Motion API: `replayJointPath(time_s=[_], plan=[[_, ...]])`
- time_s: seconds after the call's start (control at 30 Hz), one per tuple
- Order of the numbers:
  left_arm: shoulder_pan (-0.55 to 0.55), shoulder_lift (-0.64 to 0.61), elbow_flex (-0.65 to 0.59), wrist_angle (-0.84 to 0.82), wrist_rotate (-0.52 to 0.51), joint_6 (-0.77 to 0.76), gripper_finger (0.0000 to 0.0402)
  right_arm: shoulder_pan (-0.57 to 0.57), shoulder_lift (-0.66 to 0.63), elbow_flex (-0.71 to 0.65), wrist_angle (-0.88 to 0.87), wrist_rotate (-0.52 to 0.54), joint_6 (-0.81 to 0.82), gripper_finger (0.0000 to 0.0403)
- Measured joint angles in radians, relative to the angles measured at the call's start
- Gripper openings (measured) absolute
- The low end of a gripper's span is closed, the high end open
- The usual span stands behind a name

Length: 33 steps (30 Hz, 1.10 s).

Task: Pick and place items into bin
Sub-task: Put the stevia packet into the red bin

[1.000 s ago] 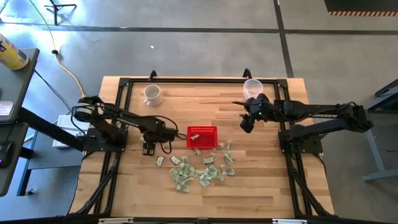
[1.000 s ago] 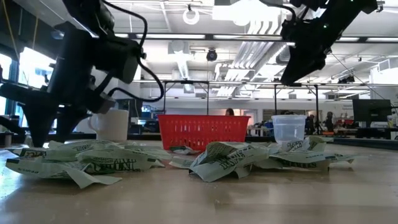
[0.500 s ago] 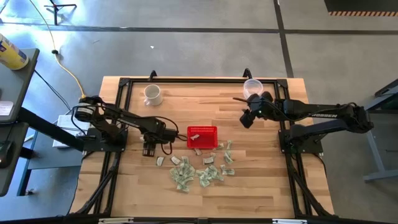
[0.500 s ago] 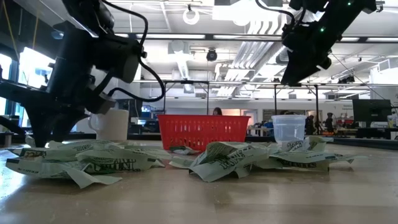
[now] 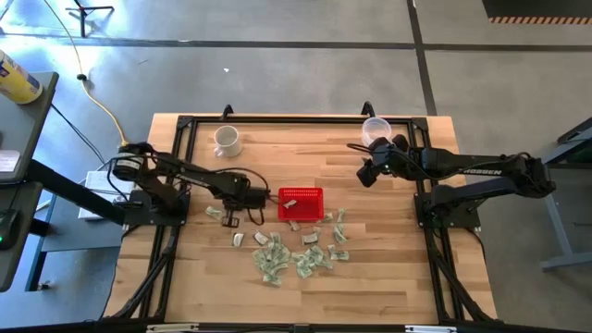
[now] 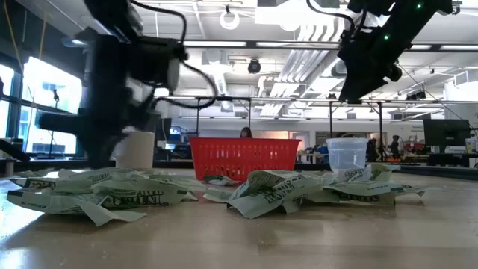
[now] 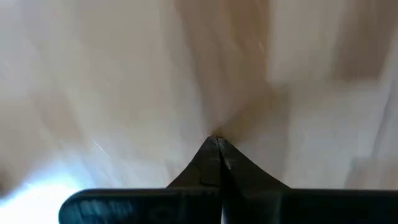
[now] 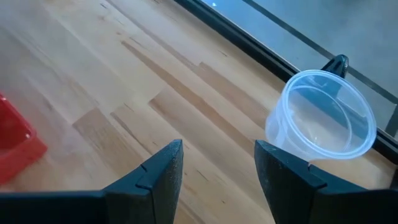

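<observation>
Several pale green-and-white wrinkly items (image 5: 296, 252) lie in a loose heap on the wooden table, in front of the red basket (image 5: 301, 203). One more piece (image 5: 215, 212) lies apart, to the left of the heap. My left gripper (image 5: 230, 220) is right beside that piece. Its fingers (image 7: 217, 140) are shut, nothing shows between them, and the wrist picture is blurred. My right gripper (image 5: 366, 174) hangs open (image 8: 217, 149) well above the table, near the clear cup (image 8: 323, 118). In the low view the heap (image 6: 149, 190) spreads in front of the basket (image 6: 245, 157).
A white mug (image 5: 227, 141) stands at the far left of the table. The clear cup (image 5: 376, 129) stands at the far right. A black frame (image 5: 277, 118) runs round the tabletop. Bare wood lies between the basket and the far edge.
My left gripper has shut, and nothing shows between its fingers. It has shifted a little toward the red basket, uncovering the lone piece on the table beside it. My right gripper has drifted slightly toward the far edge, nearer the clear cup, staying open.
</observation>
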Motion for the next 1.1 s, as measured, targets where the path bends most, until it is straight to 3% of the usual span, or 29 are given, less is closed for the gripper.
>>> replayJointPath(time_s=[0.2,0.3,0.5,0.63,0.77,0.9,1.1], plan=[[0.123,0.0,0.176,-0.044,0.071,-0.085,0.0022,-0.011,0.0,0.0,-0.024,-0.024,-0.049,0.019],[0.136,-0.005,0.242,-0.159,0.066,-0.106,0.0035,-0.026,0.0,0.0,-0.03,-0.07,-0.068,0.019],[0.062,-0.004,0.251,-0.373,0.072,-0.142,0.0164,-0.04,0.0,0.0,-0.048,-0.112,-0.062,0.019],[-0.041,-0.004,0.181,-0.41,0.09,-0.213,0.0251,-0.039,0.0,0.0,-0.048,-0.112,-0.06,0.019],[-0.149,-0.004,0.092,-0.363,0.09,-0.329,0.0301,-0.039,0.0,0.0,-0.047,-0.103,-0.059,0.019],[-0.214,-0.004,0.022,-0.316,0.09,-0.465,0.0304,-0.039,0.0,0.0,-0.048,-0.103,-0.059,0.019],[-0.259,-0.004,-0.059,-0.245,0.092,-0.559,0.0261,-0.039,0.0,0.0,-0.048,-0.104,-0.058,0.019]])
